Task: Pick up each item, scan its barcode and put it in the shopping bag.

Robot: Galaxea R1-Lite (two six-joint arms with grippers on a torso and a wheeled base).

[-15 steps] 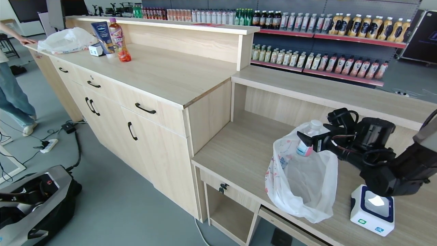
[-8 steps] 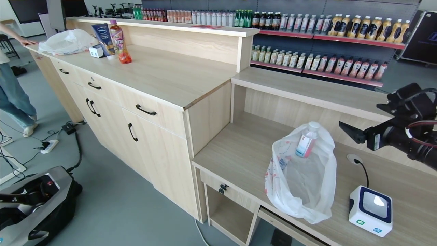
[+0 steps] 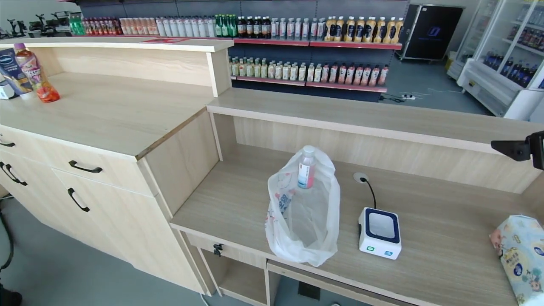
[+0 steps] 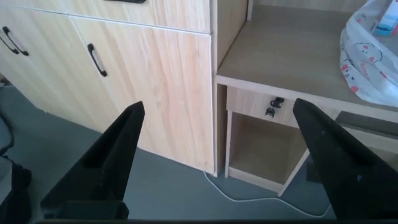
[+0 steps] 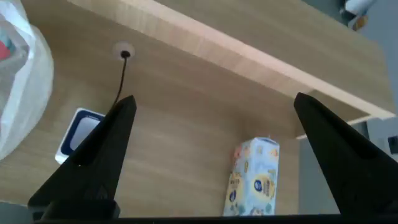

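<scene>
A white plastic shopping bag (image 3: pixel 302 221) stands open on the lower counter, with a clear bottle with a pink-and-blue label (image 3: pixel 307 172) upright inside it. A white and blue barcode scanner (image 3: pixel 379 231) sits just right of the bag. A patterned tissue pack (image 3: pixel 520 255) lies at the counter's far right. My right gripper (image 5: pixel 214 165) hangs open and empty above the counter between scanner (image 5: pixel 78 134) and tissue pack (image 5: pixel 255 177); one of its fingers (image 3: pixel 516 149) shows at the right edge. My left gripper (image 4: pixel 217 168) is open and empty, high in front of the cupboard, with the bag (image 4: pixel 370 56) farther off.
On the raised counter at far left stand an orange drink bottle (image 3: pixel 36 72) and a blue pack (image 3: pixel 12 70). A cable runs from the scanner to a hole (image 3: pixel 361 177) in the counter. Drink shelves (image 3: pixel 306 44) line the back wall. Cupboard doors with black handles (image 4: pixel 96 59) are beside the left gripper.
My right gripper let go of the bottle, which now stands in the bag, and drew back to the right. The head camera has turned right, shifting the whole scene left.
</scene>
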